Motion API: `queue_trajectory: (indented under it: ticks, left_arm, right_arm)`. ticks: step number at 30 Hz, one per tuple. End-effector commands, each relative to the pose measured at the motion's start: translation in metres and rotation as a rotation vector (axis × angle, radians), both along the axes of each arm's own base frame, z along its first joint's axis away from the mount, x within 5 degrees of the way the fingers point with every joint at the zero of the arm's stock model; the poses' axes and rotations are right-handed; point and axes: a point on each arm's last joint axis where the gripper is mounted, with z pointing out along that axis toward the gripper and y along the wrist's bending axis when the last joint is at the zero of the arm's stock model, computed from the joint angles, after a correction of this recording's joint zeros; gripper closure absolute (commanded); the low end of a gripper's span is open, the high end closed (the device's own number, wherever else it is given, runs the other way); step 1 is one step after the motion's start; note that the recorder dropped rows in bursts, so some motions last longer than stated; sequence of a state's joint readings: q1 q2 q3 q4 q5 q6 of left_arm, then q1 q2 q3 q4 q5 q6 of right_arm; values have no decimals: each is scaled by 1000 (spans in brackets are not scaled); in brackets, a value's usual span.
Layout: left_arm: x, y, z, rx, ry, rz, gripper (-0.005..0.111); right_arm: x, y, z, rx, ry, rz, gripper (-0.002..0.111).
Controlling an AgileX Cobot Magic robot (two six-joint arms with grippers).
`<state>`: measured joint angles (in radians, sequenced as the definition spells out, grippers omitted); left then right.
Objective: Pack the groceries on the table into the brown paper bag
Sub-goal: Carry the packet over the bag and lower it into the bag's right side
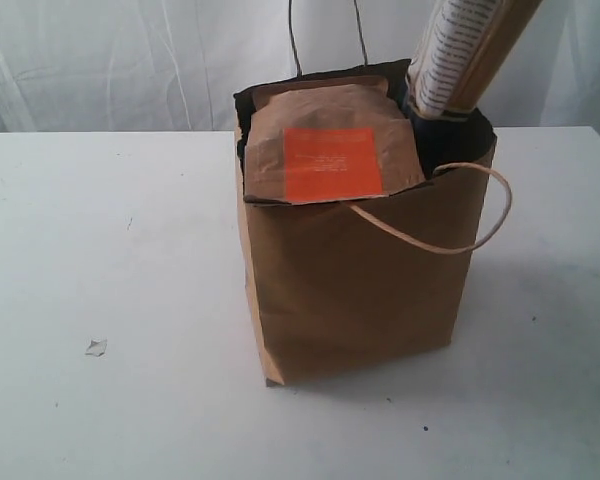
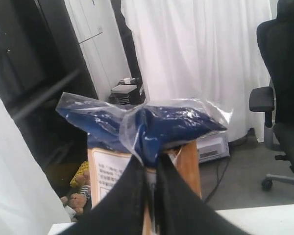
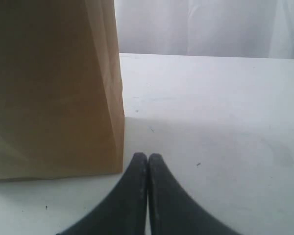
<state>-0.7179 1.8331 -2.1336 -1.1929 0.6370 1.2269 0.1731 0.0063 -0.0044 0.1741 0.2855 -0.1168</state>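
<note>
Nearest the exterior camera, on the white table [image 1: 100,250], a small pale scrap [image 1: 97,347] lies well to the left of the brown paper bag [image 1: 360,290]. The bag stands upright mid-table, and its front twine handle [image 1: 480,225] droops over the right of the rim. Beside the bag, the right gripper [image 3: 147,157] hovers well above the tabletop, its fingers pressed together on nothing. In the bag's mouth, toward the front and left, the brown orange-labelled pouch [image 1: 330,150] pokes up above the rim, label facing forward. Behind it, at the right rear corner, the long pasta packet [image 1: 460,60] stands in the bag and tilts rightward, running out of the top of the view. The left gripper [image 2: 148,164] pinches the packet's crimped dark-blue end, jaws clamped tight on the film. Farther back, the rear handle [image 1: 325,40] rises before a white curtain [image 1: 130,60].
</note>
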Motion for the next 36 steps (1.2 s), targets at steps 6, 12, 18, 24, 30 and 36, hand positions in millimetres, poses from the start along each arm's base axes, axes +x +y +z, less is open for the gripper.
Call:
queue_trajectory:
  ticks: [6, 12, 18, 24, 30, 36]
  left_arm:
    - [-6, -1, -7, -19, 49, -64, 106]
    - [-10, 0, 3, -123, 20, -102, 106]
    - [-12, 1, 6, -164, -29, -122, 106]
    - [-14, 3, 12, -228, -56, -144, 106]
    - [-13, 3, 7, -208, -72, -154, 106]
    - [3, 12, -9, -257, -32, -169, 106]
  right_arm:
    - [0, -1, 0, -3, -12, -7, 108]
    - [0, -1, 0, -3, -12, -7, 108]
    - [0, -1, 0, -3, -12, -7, 108]
    - [0, -1, 0, -3, -12, -7, 108]
    - [0, -1, 0, -3, -12, -7, 108]
    - [0, -1, 0, -3, -12, -7, 108]
